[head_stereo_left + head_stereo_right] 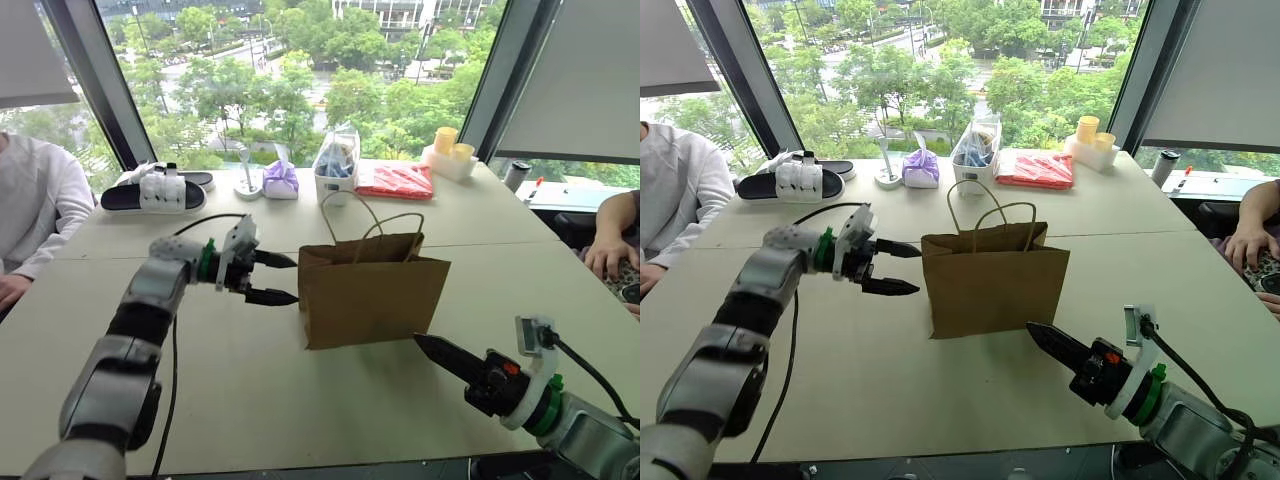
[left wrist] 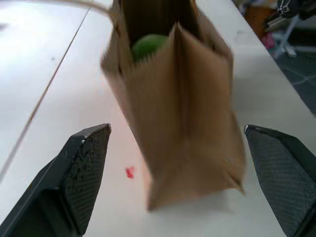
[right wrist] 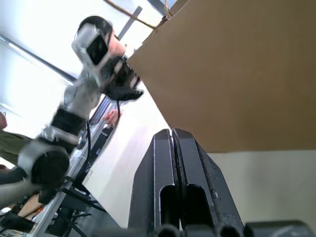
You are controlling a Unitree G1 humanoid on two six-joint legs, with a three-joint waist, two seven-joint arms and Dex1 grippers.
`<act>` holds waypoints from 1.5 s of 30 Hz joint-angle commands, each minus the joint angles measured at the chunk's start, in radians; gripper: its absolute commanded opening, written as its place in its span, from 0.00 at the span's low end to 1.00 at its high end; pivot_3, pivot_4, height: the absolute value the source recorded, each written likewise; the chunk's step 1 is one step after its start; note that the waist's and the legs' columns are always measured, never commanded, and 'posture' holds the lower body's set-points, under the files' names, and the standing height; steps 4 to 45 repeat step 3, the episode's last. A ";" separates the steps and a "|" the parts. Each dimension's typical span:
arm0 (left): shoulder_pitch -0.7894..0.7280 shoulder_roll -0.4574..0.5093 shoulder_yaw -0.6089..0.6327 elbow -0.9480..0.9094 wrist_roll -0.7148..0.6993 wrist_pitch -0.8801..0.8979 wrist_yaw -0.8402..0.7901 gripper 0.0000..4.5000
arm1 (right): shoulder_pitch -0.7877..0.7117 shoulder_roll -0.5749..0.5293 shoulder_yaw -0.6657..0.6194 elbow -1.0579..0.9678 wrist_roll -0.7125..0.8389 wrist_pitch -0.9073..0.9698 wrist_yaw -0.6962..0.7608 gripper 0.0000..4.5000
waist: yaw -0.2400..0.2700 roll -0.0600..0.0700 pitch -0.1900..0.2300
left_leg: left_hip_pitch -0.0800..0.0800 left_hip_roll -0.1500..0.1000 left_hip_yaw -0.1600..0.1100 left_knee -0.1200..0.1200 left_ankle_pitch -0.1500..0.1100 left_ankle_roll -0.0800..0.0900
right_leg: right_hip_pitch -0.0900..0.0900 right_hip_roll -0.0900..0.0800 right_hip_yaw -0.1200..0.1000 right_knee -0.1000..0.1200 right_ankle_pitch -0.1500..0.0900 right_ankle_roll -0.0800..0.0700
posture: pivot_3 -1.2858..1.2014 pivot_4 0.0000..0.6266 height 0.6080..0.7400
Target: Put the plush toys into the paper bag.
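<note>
The brown paper bag (image 1: 375,290) stands upright mid-table, its cord handles raised. In the left wrist view a round green plush toy (image 2: 148,45) lies inside the bag (image 2: 187,108), seen through its open top. My left gripper (image 1: 294,280) hovers just off the bag's left side, open, with nothing between its fingers (image 2: 84,168). My right gripper (image 1: 420,340) is shut and empty, low over the table, its tip near the bag's lower right corner. The right wrist view looks along its closed fingers (image 3: 173,143) at the bag's side (image 3: 237,74).
Along the far edge of the table (image 1: 250,400) sit a pair of sandals (image 1: 160,190), a purple tied pouch (image 1: 280,178), a clear plastic bag (image 1: 337,165), a red packet (image 1: 397,181) and yellow cups (image 1: 447,140). A person's sleeve (image 1: 35,200) is at the left, a hand (image 1: 610,250) at the right.
</note>
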 commanded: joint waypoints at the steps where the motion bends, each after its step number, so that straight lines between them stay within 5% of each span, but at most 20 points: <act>1: 0.268 0.034 0.174 -0.452 -0.174 0.300 0.205 0.98 | -0.019 -0.035 -0.010 0.006 0.002 0.014 0.042 0.00 | 0.007 -0.001 0.001 | 0.000 0.000 0.000 0.000 0.000 0.000 | 0.000 0.000 0.000 0.000 0.000 0.000 | 0.52 0.24 1.00; 3: 0.541 -0.006 0.276 -0.732 -0.247 0.417 0.356 0.98 | -0.033 -0.063 -0.005 0.033 0.003 0.040 0.081 0.00 | 0.025 -0.003 0.002 | -0.002 -0.002 -0.001 0.002 0.001 -0.002 | 0.002 0.000 -0.002 0.000 0.000 0.000 | 0.52 0.24 1.00; 45: 0.541 -0.006 0.276 -0.732 -0.247 0.417 0.356 0.98 | -0.033 -0.063 -0.005 0.033 0.003 0.040 0.081 0.00 | 0.025 -0.003 0.002 | -0.002 -0.002 -0.001 0.002 0.001 -0.002 | 0.002 0.000 -0.002 0.000 0.000 0.000 | 0.52 0.24 1.00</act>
